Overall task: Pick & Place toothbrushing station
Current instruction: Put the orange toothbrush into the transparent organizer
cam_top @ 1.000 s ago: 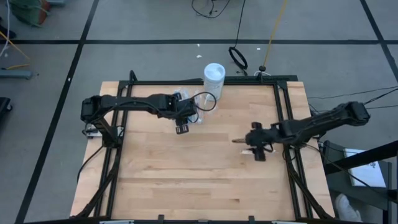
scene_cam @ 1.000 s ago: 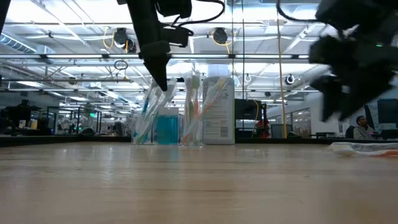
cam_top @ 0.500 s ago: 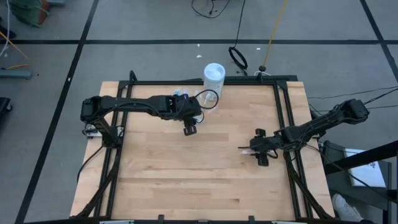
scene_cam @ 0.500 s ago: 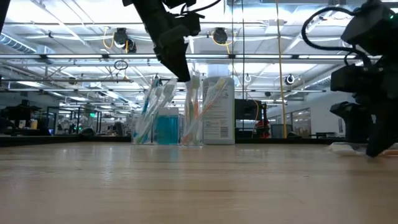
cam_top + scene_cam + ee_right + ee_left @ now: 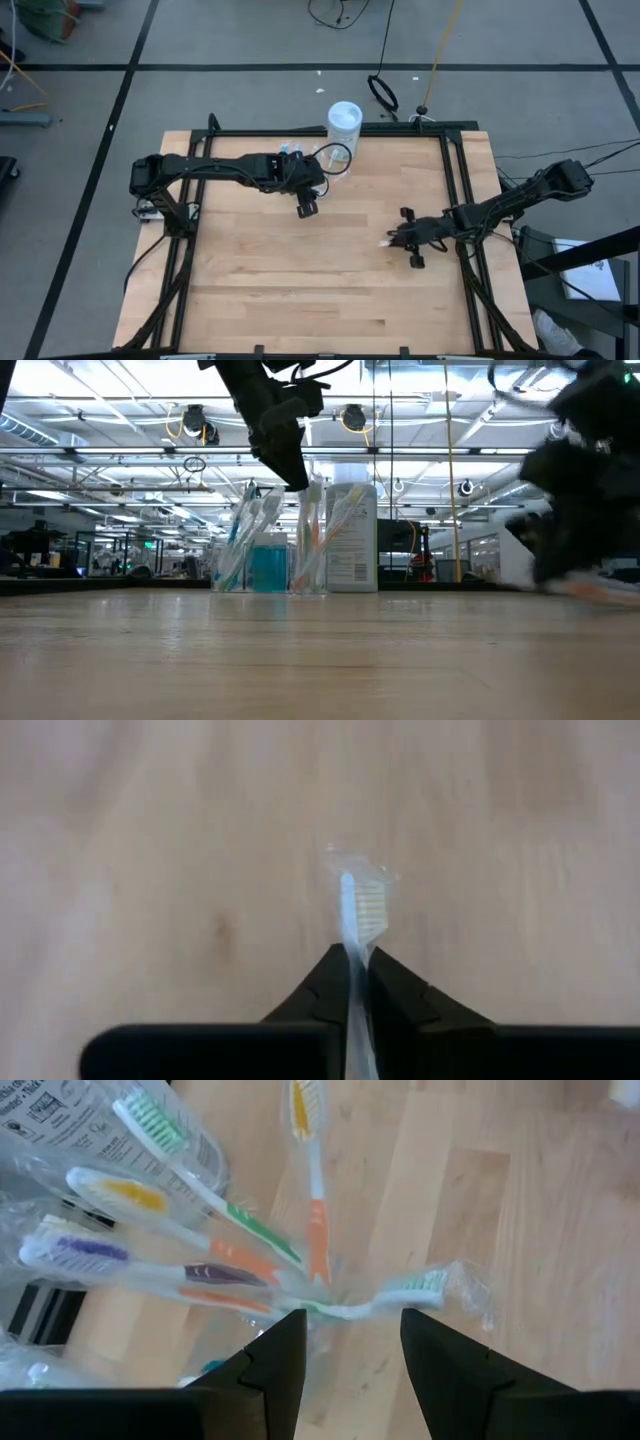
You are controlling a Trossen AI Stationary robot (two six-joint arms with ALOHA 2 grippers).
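Observation:
The toothbrushing station (image 5: 300, 540) is a clear plastic holder with several toothbrushes, standing upright on its base at the table's far side beside a white tub (image 5: 344, 122). It also shows in the left wrist view (image 5: 230, 1270). My left gripper (image 5: 350, 1350) is open and hovers just above the brush heads, touching nothing; it shows in the high view (image 5: 307, 206). My right gripper (image 5: 409, 241) is at the table's right middle, shut on a wrapped white toothbrush (image 5: 362, 905) with yellow bristles. My right gripper pinches the toothbrush's white handle (image 5: 350, 945) between its two fingers, a little behind the bristle head. The fingers point toward the table's left, and the brush sticks out ahead along them. Whether the brush is clear of the table, I cannot tell.
A blue bottle (image 5: 268, 565) stands behind the clear holder, and the white tub carries a printed label (image 5: 350, 555). Black frame rails (image 5: 455, 180) run along the table's edges. Bare wood lies between the two arms and toward the near edge (image 5: 320, 290).
My left gripper has gone a little toward the table's right, over the station, then kept still. My right gripper has gone down toward the table at the wrapped toothbrush and a little toward the near edge, and is blurred with motion in the low view now.

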